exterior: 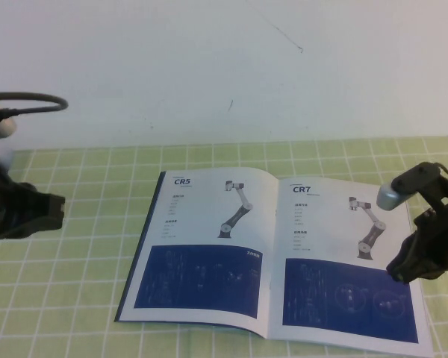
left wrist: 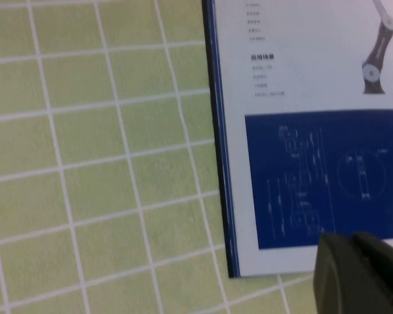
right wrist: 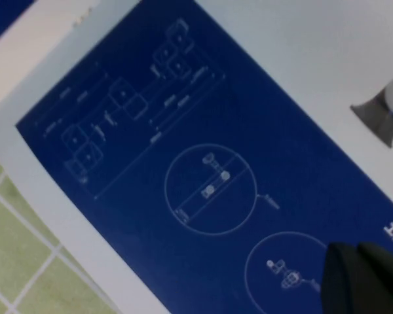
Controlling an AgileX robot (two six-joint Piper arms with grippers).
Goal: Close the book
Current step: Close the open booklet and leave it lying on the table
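My right hand hangs just over the outer part of the right-hand page, above its blue drawing panel. I cannot tell whether it is spread or pressed together, since the wrist view shows only a dark corner of it. The catalogue lies open and flat in the middle of the green checked surface, spine running straight away from me. My left hand waits well off to the left, clear of the cover edge, and its state is just as unclear.

The trouble I foresee is the thin, flat paper. If the hand catches only the top leaf it may crease that leaf rather than swing it over, and a sideways push could slide the whole catalogue across the cloth (nothing is pinning the other half).

I count one catalogue, two facing pages, two blue panels and two hands.
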